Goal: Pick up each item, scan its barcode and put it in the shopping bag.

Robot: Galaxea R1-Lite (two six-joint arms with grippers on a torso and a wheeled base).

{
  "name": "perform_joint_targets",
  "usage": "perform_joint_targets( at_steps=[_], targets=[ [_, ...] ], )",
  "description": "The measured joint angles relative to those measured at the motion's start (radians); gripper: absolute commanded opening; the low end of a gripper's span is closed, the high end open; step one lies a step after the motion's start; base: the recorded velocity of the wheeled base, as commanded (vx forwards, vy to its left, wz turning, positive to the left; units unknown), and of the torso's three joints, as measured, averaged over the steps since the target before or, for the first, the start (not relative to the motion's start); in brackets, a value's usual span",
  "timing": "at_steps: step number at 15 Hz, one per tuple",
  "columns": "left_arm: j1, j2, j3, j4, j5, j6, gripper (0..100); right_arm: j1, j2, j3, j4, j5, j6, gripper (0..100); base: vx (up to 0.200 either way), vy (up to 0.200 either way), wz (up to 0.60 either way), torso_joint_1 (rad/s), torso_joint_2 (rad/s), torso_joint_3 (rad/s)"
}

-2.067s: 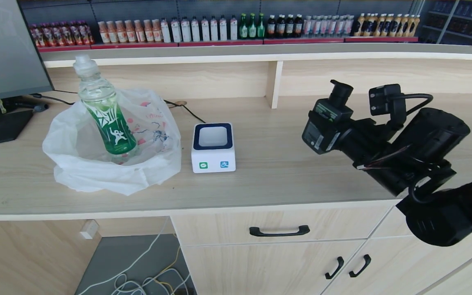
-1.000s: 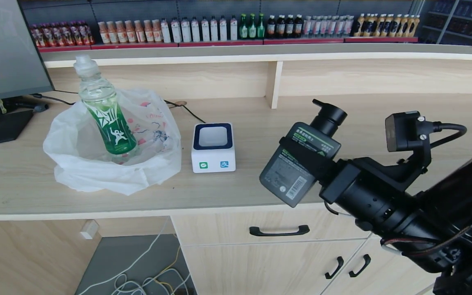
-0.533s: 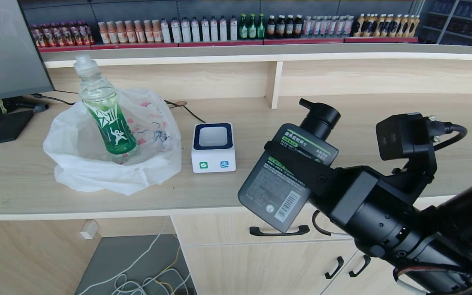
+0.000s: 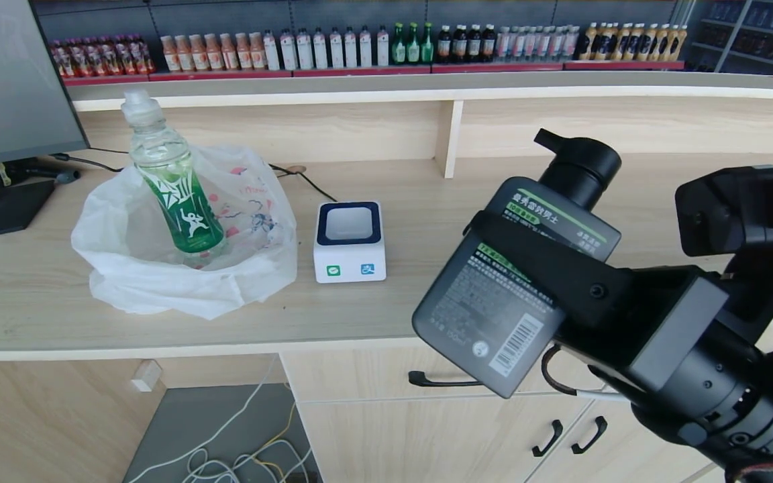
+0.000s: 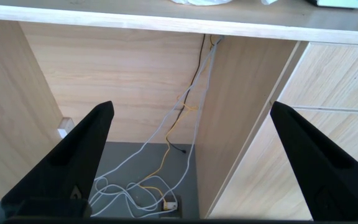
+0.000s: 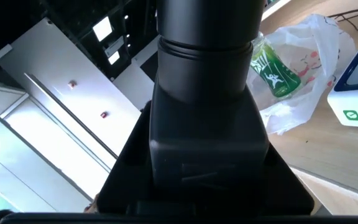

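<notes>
Right claw lifted dark pump bottle higher, still clamping it, tilted over bench edge, right of scanner. Green bottle stands in bag. Left claw wide, in front of bench.

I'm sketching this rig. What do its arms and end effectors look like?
The right arm is matte black: thick cylindrical joints, a boxy wrist. A black camera module sits on a bracket, and a thin cable loops under the wrist. The right end effector has flat black fingers; the left end effector, black wedge-shaped ones.
</notes>
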Motion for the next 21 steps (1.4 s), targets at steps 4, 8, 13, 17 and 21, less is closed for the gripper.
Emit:
perform_joint_targets(
  at_steps=[4, 8, 13, 17, 21],
  targets=[
    [0.000, 0.000, 0.000, 0.000, 0.000, -0.002, 100, 0.001, -0.016, 0.003, 0.000, 0.001, 0.000, 0, 0.000, 0.000, 0.00, 0.000, 0.00, 0.000],
    [0.000, 0.000, 0.000, 0.000, 0.000, -0.003, 100, 0.001, -0.019, 0.003, 0.000, 0.002, 0.000, 0, 0.000, 0.000, 0.00, 0.000, 0.00, 0.000],
    [0.000, 0.000, 0.000, 0.001, 0.000, 0.000, 100, 0.001, -0.020, 0.004, 0.000, 0.023, -0.004, 0, 0.000, 0.000, 0.00, 0.000, 0.00, 0.000],
    [0.000, 0.000, 0.000, 0.001, 0.000, -0.001, 100, 0.001, -0.020, 0.004, 0.000, 0.023, -0.005, 0, 0.000, 0.000, 0.00, 0.000, 0.00, 0.000],
    [0.000, 0.000, 0.000, 0.001, 0.000, 0.000, 100, 0.004, -0.018, 0.004, 0.000, 0.028, -0.016, 0, 0.000, 0.000, 0.00, 0.000, 0.00, 0.000]
  ],
)
